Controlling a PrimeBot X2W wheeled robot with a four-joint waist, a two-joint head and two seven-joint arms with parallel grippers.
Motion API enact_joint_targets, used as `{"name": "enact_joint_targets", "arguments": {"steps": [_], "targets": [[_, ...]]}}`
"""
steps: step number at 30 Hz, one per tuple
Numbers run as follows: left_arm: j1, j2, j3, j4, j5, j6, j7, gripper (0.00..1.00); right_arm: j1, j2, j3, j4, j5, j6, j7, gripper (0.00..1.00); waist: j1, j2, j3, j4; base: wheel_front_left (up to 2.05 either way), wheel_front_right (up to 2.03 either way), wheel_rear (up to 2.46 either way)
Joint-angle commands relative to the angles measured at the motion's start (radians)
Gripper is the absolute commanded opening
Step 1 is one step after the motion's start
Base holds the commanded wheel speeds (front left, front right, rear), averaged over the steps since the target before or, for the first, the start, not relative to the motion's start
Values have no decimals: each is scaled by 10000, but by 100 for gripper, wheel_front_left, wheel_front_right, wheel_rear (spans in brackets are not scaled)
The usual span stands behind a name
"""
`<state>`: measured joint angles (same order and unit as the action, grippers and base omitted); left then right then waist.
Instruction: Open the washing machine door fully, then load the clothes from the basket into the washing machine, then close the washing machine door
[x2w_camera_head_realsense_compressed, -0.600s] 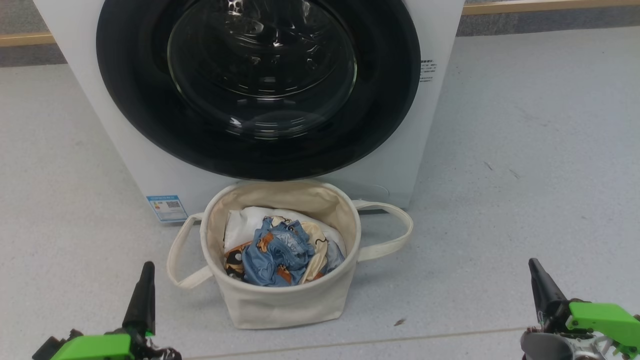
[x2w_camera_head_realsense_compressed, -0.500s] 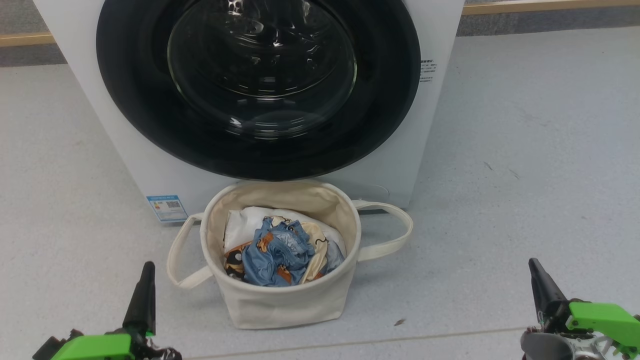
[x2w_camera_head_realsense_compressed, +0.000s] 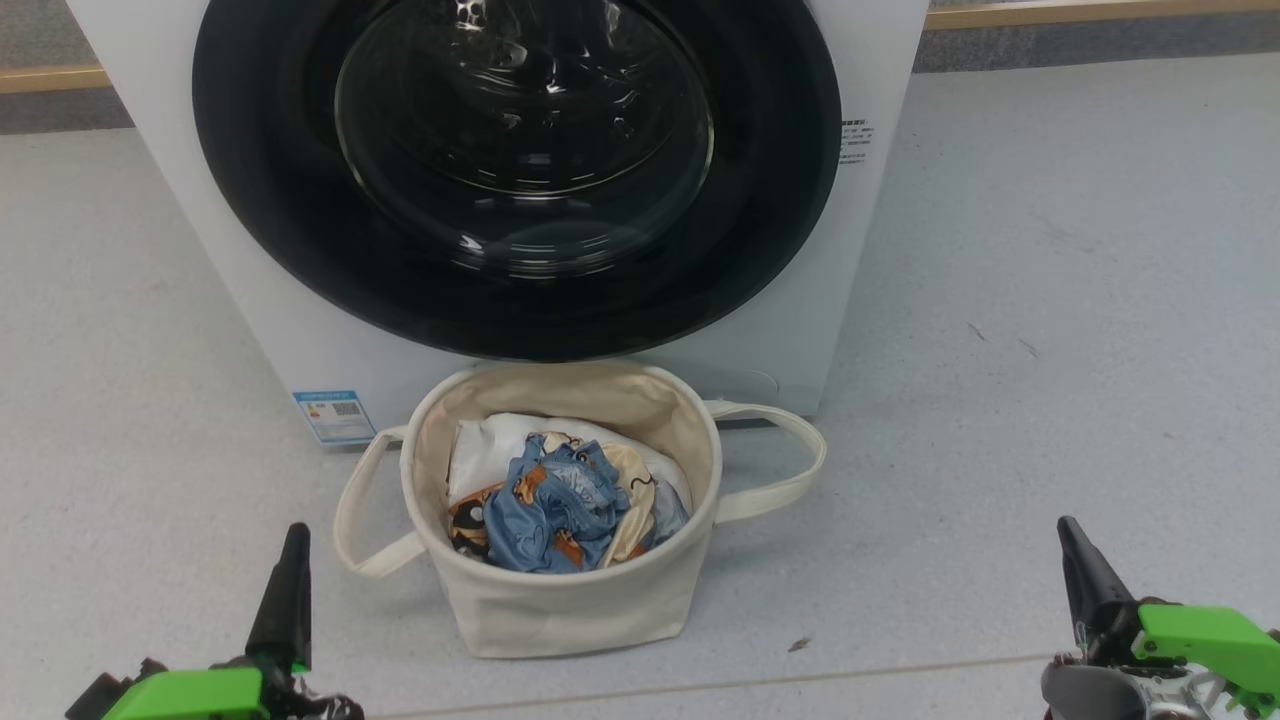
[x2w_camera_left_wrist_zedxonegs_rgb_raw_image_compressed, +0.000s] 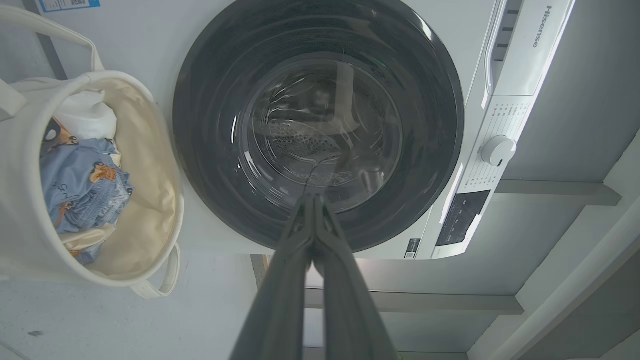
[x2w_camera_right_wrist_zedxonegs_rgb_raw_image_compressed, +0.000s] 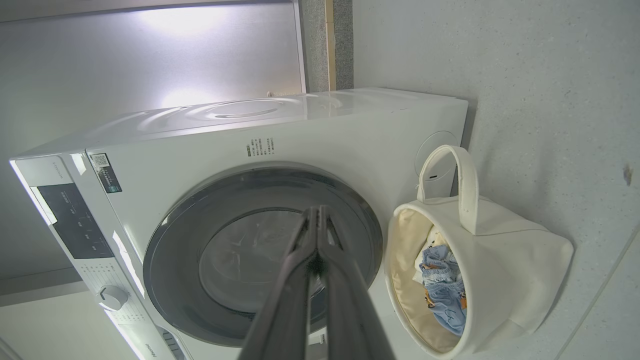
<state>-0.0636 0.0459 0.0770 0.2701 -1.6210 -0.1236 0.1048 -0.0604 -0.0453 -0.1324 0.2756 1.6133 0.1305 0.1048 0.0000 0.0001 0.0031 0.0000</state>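
Progress check: no step of the task is showing as done. The washing machine door (x2w_camera_head_realsense_compressed: 515, 310) is sitting shut, its black rim lying flush on the front of the washing machine (x2w_camera_head_realsense_compressed: 880, 250), and no gap is showing in either wrist view. The basket (x2w_camera_head_realsense_compressed: 560, 605) is standing on the floor (x2w_camera_head_realsense_compressed: 1050, 300) just in front of the washer, below the door's lower rim; I cannot tell whether it is touching the cabinet. The clothes (x2w_camera_head_realsense_compressed: 555, 505) are lying bunched inside it, blue and cream with orange-brown prints, on top of a plain white cloth (x2w_camera_head_realsense_compressed: 490, 435). Nothing is showing in the drum (x2w_camera_left_wrist_zedxonegs_rgb_raw_image_compressed: 302, 144) through the glass. The left gripper (x2w_camera_head_realsense_compressed: 295, 535) is hovering low beside the basket's left handle, fingers pressed together and holding nothing. The right gripper (x2w_camera_head_realsense_compressed: 1066, 527) is hovering well off to the basket's right, likewise clenched and empty. Both are pointing toward the washer, well apart from the door. Judgement: the run is sitting at the very start, with opening, loading and closing all left to do. The basket may be crowding the door's swing.
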Motion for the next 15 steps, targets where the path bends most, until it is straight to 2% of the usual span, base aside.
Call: {"name": "enact_joint_targets", "arguments": {"steps": [1, 15], "targets": [[-442, 67, 344, -251, 104, -71, 65, 0, -474, -61, 192, -309, -42, 2, 79, 0, 0, -1, 0, 0, 0, 0, 0], [-442, 62, 351, -251, 110, -71, 71, 0, -475, -58, 189, -309, -45, 2, 82, 0, 0, -1, 0, 0, 0, 0, 0]]}}
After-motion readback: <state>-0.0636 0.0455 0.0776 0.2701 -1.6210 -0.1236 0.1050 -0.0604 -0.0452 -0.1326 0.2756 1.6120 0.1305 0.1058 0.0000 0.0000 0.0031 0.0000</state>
